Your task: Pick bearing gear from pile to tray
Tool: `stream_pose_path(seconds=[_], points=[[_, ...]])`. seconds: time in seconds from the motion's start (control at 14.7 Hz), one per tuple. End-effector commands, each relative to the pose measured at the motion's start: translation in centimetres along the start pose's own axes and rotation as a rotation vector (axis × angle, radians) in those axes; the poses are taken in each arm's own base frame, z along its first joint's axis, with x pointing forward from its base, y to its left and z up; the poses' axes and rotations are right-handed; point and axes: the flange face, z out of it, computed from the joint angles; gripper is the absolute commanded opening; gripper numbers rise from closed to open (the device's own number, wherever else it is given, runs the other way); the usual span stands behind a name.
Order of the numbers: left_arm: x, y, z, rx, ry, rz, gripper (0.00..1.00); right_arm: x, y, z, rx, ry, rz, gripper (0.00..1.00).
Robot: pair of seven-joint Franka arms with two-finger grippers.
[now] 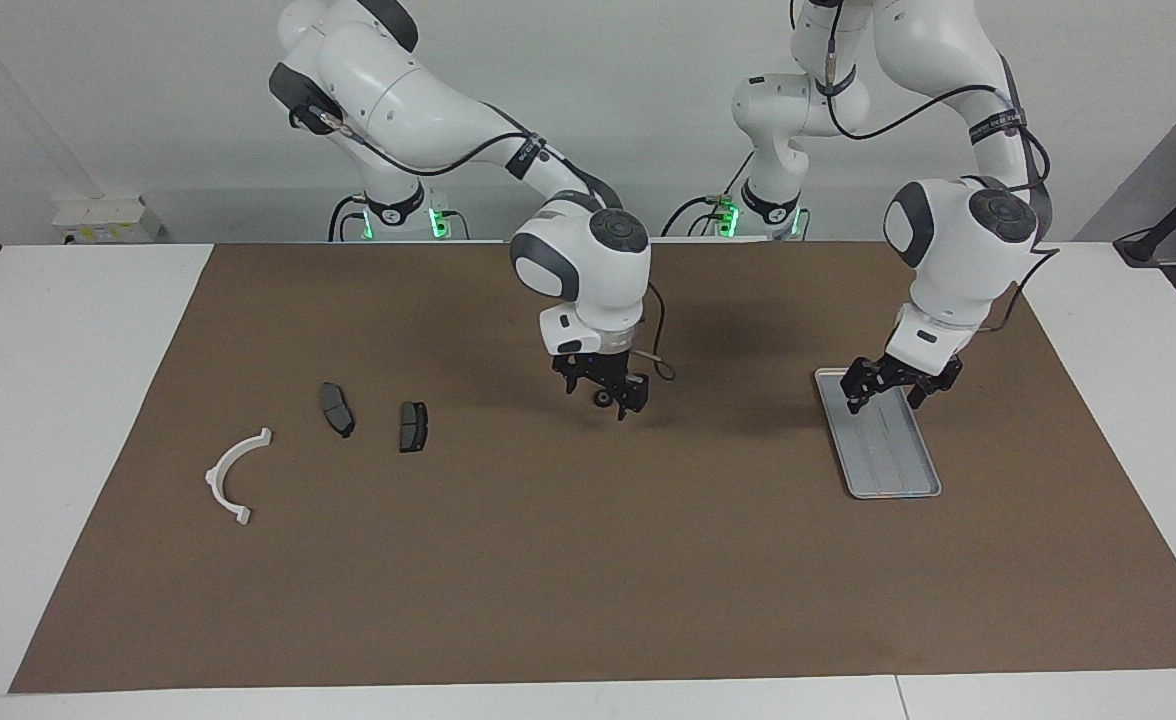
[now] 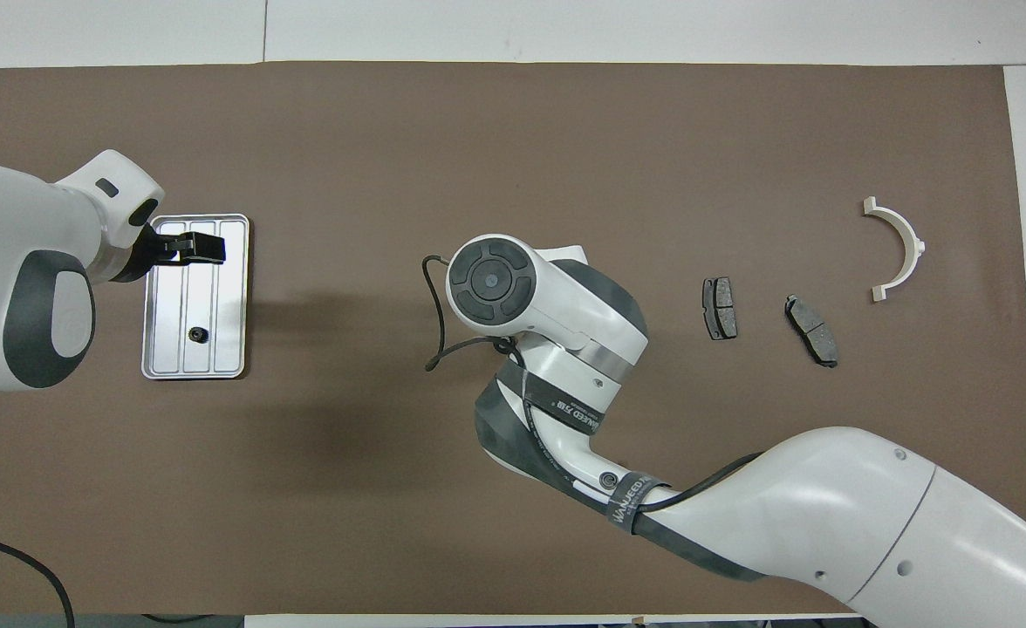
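Note:
The silver tray (image 1: 898, 468) (image 2: 230, 292) lies toward the left arm's end of the mat. One small black bearing gear (image 2: 194, 333) rests in it, in the half nearer to the robots. My left gripper (image 1: 884, 390) (image 2: 187, 250) hangs open just above the tray, holding nothing. My right gripper (image 1: 600, 392) is low over the middle of the mat, open. A small black round piece (image 1: 603, 399) lies on the mat below its spread fingers. The overhead view hides this gripper under its own wrist. The pile's white half-ring (image 1: 233, 472) (image 2: 901, 249) and two brake pads (image 1: 336, 408) (image 1: 412, 425) lie toward the right arm's end.
A brown mat (image 1: 588, 580) covers most of the white table. The brake pads (image 2: 719, 308) (image 2: 811, 330) lie side by side, with the half-ring farther from the robots than they are. A cable (image 2: 433, 349) loops off the right wrist.

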Motion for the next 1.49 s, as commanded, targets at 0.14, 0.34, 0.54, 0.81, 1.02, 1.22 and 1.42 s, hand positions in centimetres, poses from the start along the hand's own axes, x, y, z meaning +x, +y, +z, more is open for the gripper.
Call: stream_pose_path(seconds=[0.14, 0.34, 0.54, 0.81, 1.02, 1.22, 1.42], points=[[-1.2, 9.3, -0.3, 0.057, 0.038, -0.084, 1.0, 6.0, 3.7, -6.2, 0.007, -0.022, -0.101, 1.0], [-3.6, 17.1, -0.6, 0.062, 0.056, -0.094, 1.0, 9.9, 6.5, -8.3, -0.004, -0.007, -0.217, 1.0], [-5.1, 23.3, -1.4, 0.038, 0.066, -0.112, 1.0, 14.6, 10.7, -10.1, -0.006, -0.033, -0.349, 1.0], [-6.0, 31.5, 0.7, 0.051, 0.037, -0.142, 1.0, 19.2, 16.0, -12.2, -0.024, -0.059, -0.484, 1.0], [-6.4, 34.5, 4.2, 0.059, 0.011, -0.169, 1.0, 21.5, 19.1, -13.1, -0.052, -0.064, -0.536, 1.0], [-7.2, 34.7, 7.6, 0.047, -0.017, -0.181, 1.0, 23.8, 22.0, -13.7, -0.041, -0.082, -0.578, 1.0], [-8.4, 36.0, 7.6, 0.009, -0.074, -0.211, 1.0, 25.0, 23.6, -13.9, -0.041, -0.079, -0.603, 1.0]])
